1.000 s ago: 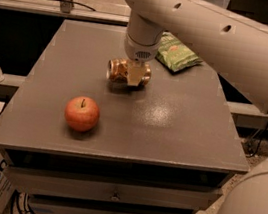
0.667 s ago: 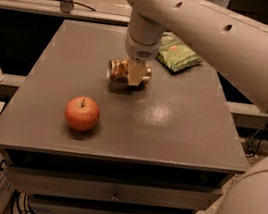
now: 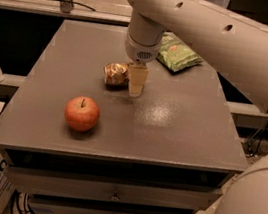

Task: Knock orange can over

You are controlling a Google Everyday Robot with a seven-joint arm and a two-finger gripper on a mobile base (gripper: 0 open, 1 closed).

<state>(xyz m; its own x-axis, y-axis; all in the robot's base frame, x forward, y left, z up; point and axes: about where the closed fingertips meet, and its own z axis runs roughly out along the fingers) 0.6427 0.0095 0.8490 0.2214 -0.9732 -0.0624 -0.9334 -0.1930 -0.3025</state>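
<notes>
Hanging low over the grey worktop [image 3: 185, 132], the pale gripper [image 3: 136, 83] touched the small orange-gold metal can [image 3: 115, 73] near the worktop's middle, the can already lying on its side; whether its jaws were apart, I couldn't tell.

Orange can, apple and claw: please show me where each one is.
orange can [image 3: 115, 74], camera view, on its gold side wall
apple [image 3: 81, 114], camera view, middle of its skin
claw [image 3: 135, 85], camera view, its lower end, beside the can
</notes>
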